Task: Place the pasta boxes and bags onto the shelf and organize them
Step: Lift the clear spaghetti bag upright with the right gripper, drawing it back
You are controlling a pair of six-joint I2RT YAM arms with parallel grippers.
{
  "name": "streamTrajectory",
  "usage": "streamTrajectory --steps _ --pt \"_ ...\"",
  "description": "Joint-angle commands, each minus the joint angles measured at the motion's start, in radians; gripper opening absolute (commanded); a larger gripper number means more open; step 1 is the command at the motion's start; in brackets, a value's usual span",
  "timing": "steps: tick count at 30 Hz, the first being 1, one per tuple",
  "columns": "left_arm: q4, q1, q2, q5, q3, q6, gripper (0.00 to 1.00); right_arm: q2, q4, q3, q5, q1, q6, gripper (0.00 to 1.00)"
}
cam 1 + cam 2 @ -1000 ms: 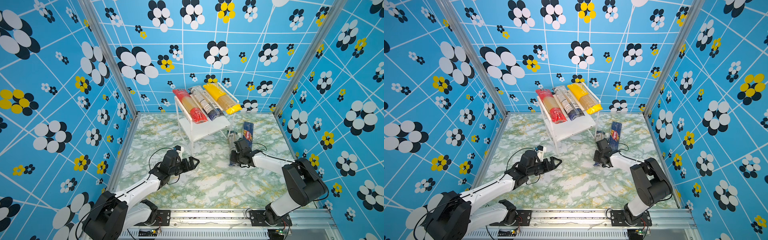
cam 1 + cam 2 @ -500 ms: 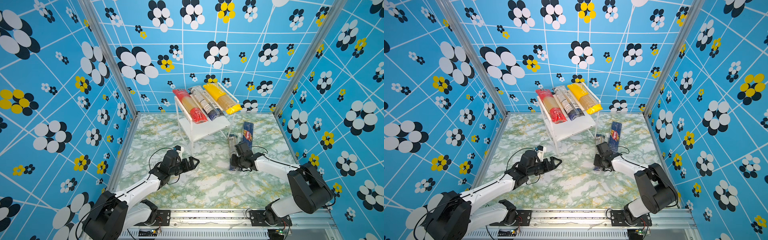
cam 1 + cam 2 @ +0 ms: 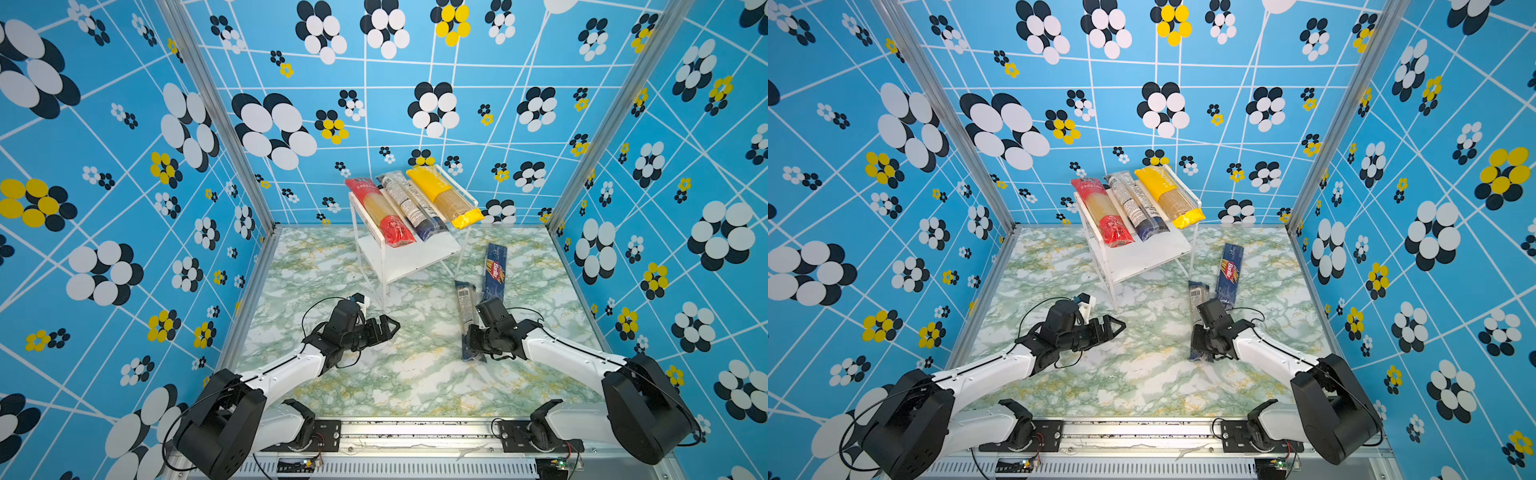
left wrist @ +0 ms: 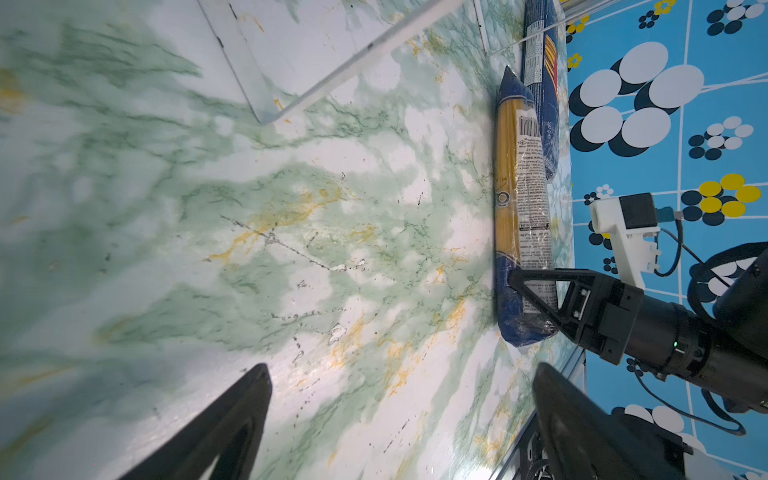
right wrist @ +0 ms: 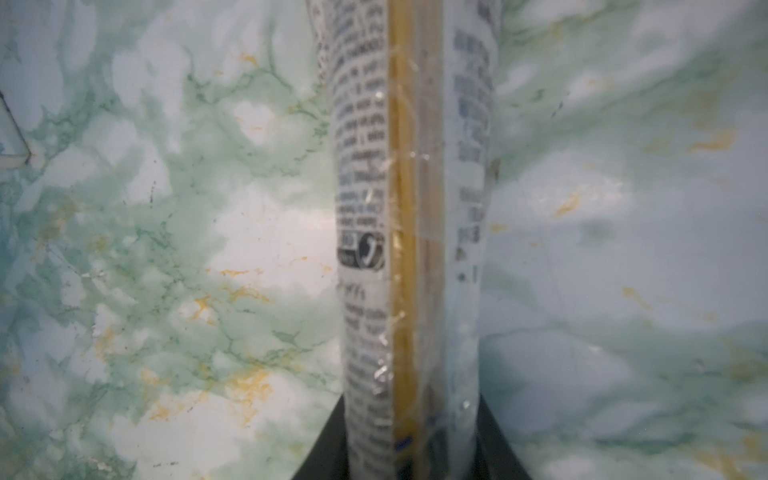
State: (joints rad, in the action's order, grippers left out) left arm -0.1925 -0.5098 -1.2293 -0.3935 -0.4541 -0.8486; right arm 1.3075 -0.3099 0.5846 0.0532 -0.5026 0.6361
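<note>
The shelf point(image 3: 415, 255) point(image 3: 1142, 259) stands at the back. Its top board carries a red-ended pack point(image 3: 380, 216), a see-through pack with navy ends point(image 3: 411, 208) and a yellow pack point(image 3: 444, 197), side by side. A second see-through bag with navy ends point(image 3: 464, 307) point(image 3: 1197, 301) point(image 4: 519, 199) point(image 5: 407, 208) is on the right of the marble table. My right gripper point(image 3: 473, 343) point(image 3: 1201, 343) point(image 4: 536, 299) point(image 5: 411, 449) is shut on its near end. The navy Barilla box point(image 3: 494, 268) point(image 3: 1229, 270) point(image 4: 540, 62) lies flat just beyond. My left gripper point(image 3: 384, 328) point(image 3: 1113, 328) point(image 4: 403, 386) hovers open and empty at centre-left.
The shelf's lower white board is bare. A white shelf leg point(image 4: 353, 54) stands just behind my left gripper. Patterned blue walls point(image 3: 124, 208) close in the table point(image 3: 415, 374) on three sides, and a metal rail point(image 3: 415, 428) runs along the front.
My right gripper has pulled back toward the table's front with the see-through bag in it, away from the shelf. The left arm has moved only a little.
</note>
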Motion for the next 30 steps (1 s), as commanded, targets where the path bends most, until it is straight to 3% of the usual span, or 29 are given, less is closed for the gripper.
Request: streamTrajectory --steps 1,12,30 --pt "-0.038 0.01 -0.019 -0.019 -0.026 0.003 0.99 -0.028 -0.141 -0.054 0.072 -0.012 0.011 0.0" --pt "-0.058 0.01 -0.033 -0.032 -0.024 0.003 0.99 -0.148 -0.134 -0.077 0.094 -0.021 -0.076 0.0" --pt "-0.052 0.01 -0.025 -0.033 -0.025 0.008 0.99 -0.325 -0.322 0.034 0.044 -0.024 -0.187 0.0"
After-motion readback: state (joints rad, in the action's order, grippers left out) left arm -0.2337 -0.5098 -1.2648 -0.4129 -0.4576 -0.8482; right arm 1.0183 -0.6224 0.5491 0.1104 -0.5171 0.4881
